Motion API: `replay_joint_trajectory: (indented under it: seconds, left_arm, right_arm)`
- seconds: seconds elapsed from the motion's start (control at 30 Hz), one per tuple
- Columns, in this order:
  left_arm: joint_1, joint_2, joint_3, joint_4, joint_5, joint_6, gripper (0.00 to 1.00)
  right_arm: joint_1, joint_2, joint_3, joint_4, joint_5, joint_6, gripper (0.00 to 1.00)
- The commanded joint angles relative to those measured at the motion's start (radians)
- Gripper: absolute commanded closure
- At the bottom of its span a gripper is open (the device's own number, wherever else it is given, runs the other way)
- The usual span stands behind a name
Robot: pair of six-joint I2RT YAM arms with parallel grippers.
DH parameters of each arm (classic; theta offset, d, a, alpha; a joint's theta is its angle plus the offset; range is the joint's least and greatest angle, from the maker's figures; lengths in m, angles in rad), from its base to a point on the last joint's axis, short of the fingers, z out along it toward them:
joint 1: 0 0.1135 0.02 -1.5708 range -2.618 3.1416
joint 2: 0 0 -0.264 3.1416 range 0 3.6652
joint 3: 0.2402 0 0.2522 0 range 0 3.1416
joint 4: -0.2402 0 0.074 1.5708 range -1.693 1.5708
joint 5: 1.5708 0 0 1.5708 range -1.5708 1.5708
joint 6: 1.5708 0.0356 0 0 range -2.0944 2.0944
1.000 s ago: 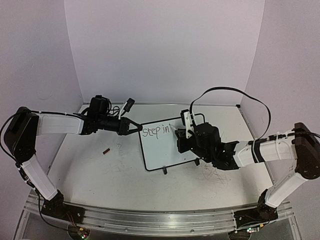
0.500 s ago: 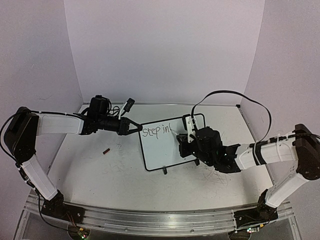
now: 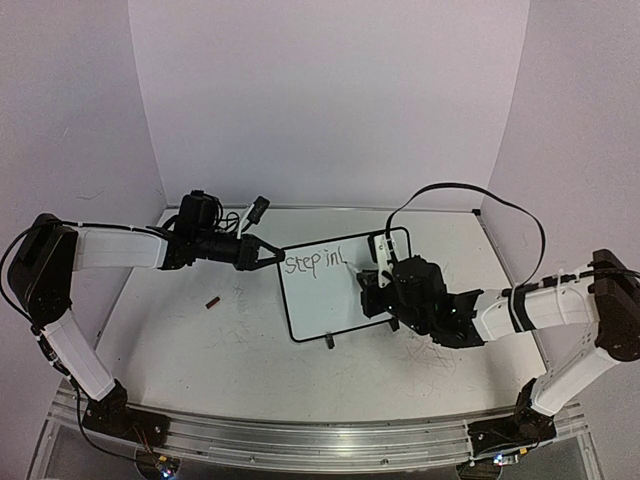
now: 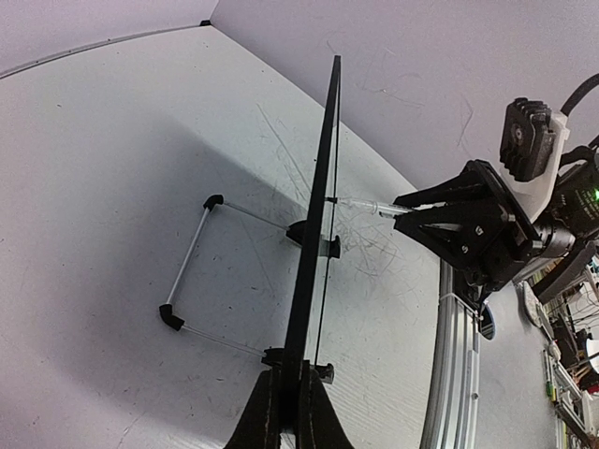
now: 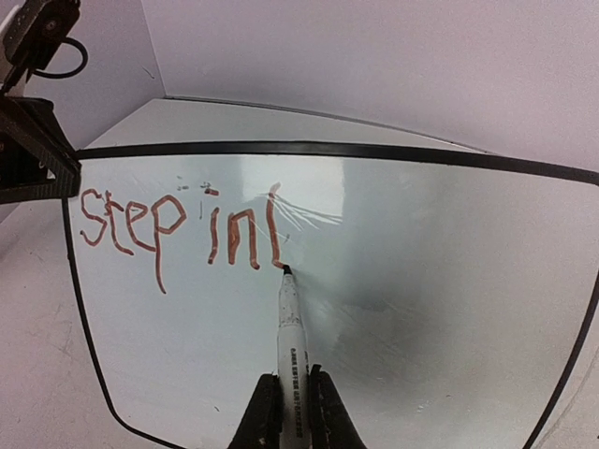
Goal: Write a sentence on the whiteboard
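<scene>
Top external view showed one whiteboard (image 3: pixel 332 302) bearing one unfinished sentence (image 3: pixel 312 262), its edge clamped by the left gripper (image 3: pixel 271 255), while the right gripper (image 5: pixel 292 404) pinched one marker (image 5: pixel 288 327).

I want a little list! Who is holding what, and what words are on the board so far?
board: whiteboard, propped up on the table
left gripper: shut on the whiteboard's left edge
right gripper: shut on the marker
marker tip: touching the whiteboard at the foot of the newest stroke
sentence: reads "step in" plus one more stroke, not finished
also there: small dark piece lying on the table, left of the whiteboard
</scene>
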Motion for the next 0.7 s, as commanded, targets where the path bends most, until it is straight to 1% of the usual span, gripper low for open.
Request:
replay_joint_trajectory:
  seconds: [0.0, 0.13, 0.2, 0.47, 0.67]
  left_arm:
    - [0.002, -0.025, 0.022, -0.004, -0.030, 0.030, 1.00]
    - [0.002, -0.025, 0.021, -0.005, -0.030, 0.029, 1.00]
    - [0.002, -0.026, 0.022, -0.004, -0.029, 0.029, 1.00]
    - [0.002, -0.028, 0.021, -0.005, -0.030, 0.028, 1.00]
    - [0.002, -0.028, 0.021, -0.004, -0.028, 0.028, 1.00]
  right_arm:
    - [-0.005, -0.048, -0.014, -0.021, 0.065, -0.002, 1.00]
    - [-0.004, -0.093, -0.042, 0.067, -0.038, -0.043, 1.00]
    - [-0.004, -0.097, -0.039, 0.087, -0.058, -0.056, 1.00]
    - [-0.003, -0.013, 0.050, 0.095, -0.056, -0.087, 1.00]
    - [-0.006, 0.015, 0.066, 0.094, -0.041, -0.087, 1.00]
